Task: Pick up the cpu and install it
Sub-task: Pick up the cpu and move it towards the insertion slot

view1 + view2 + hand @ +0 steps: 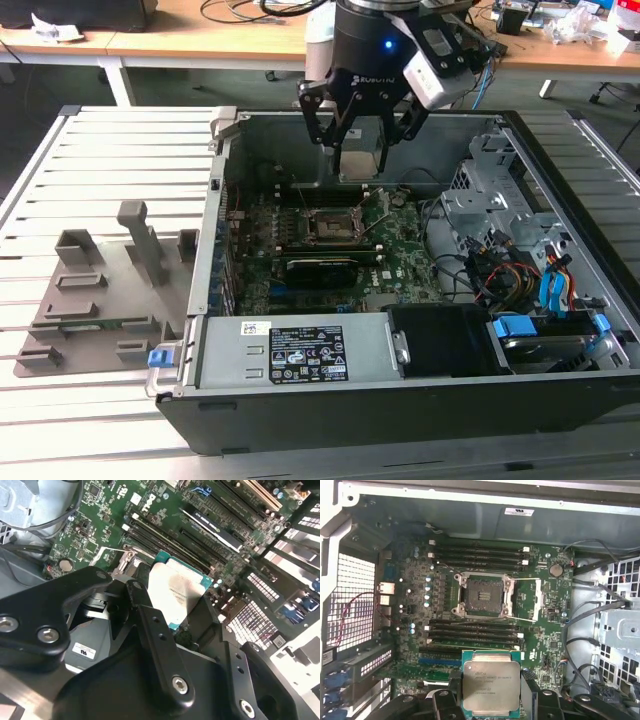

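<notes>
Leftmost in the exterior view, a grey fixture tray [100, 290] on the slatted table [120, 150]. Then the open computer case [400, 415] with the bare socket [330, 226]. Above the motherboard [400, 265], near the socket, gripper [362, 160] clamped on the cpu [491, 687], held clear of the board.

Slatted metal table [120, 150] carries open computer case [400, 415], grey fixture plate [110, 300], possibly plastic, beside it
</notes>
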You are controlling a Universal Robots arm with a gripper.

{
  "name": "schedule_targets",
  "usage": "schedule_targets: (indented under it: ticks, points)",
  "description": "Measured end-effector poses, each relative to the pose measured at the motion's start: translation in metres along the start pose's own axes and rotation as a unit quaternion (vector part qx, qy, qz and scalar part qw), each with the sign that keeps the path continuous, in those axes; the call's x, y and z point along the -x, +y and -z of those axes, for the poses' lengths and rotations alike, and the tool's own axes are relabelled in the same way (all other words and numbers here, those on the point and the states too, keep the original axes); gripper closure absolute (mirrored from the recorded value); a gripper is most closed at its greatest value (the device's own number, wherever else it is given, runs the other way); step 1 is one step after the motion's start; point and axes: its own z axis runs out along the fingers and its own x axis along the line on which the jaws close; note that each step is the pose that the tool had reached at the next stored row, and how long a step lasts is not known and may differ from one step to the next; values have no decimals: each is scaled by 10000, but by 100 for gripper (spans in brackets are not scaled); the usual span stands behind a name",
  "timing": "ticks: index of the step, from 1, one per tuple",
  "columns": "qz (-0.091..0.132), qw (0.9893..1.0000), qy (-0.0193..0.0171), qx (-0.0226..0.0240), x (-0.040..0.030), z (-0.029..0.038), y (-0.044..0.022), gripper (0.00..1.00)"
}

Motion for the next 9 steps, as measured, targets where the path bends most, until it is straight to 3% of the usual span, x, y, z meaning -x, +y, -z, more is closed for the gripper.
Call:
schedule_targets:
  ticks: [6,9]
  points:
    - [6,10000,-4,63,11,-30,125,45]
    - [8,10000,-5,72,17,-46,178,45]
